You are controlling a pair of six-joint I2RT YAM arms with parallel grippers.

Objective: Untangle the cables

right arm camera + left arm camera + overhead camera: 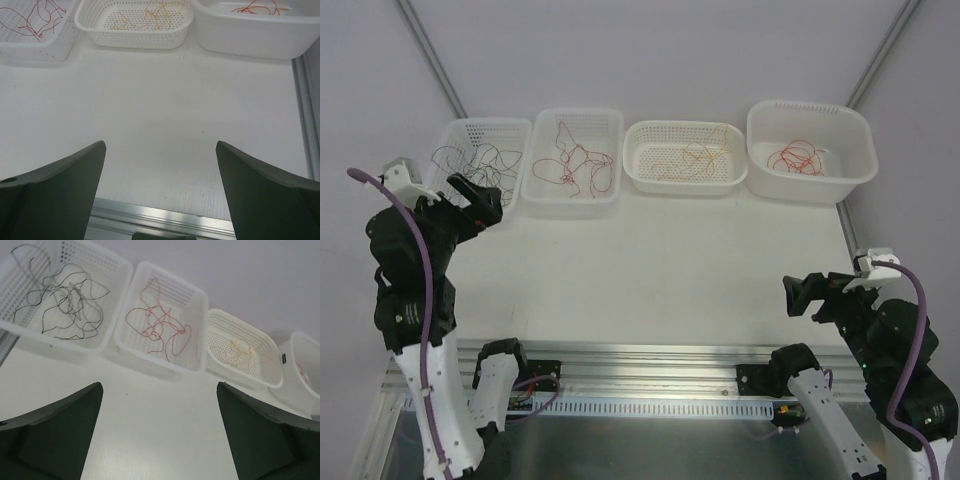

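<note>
Four thin cables lie apart, each in its own white basket along the back of the table. The dark grey cable (pixel 475 160) (pixel 65 300) is in the leftmost basket (pixel 490 122). The dark red cable (pixel 570 160) (pixel 157 325) (pixel 35 20) comes after it, then the orange-yellow cable (pixel 705 152) (pixel 242 351) (pixel 150 15). The bright red cable (pixel 798 155) (pixel 257 7) is at the far right. My left gripper (pixel 478 200) (pixel 159 385) hangs open and empty just in front of the leftmost basket. My right gripper (pixel 810 295) (pixel 160 143) is open and empty over the near right of the table.
The second basket (pixel 585 112), the shallow third one (pixel 685 185) and the deep fourth one (pixel 810 185) stand side by side. An aluminium rail (pixel 650 360) runs along the near edge. The table's right edge (pixel 845 225) is close to the right arm. Purple hoses (pixel 420 260) loop over both arms.
</note>
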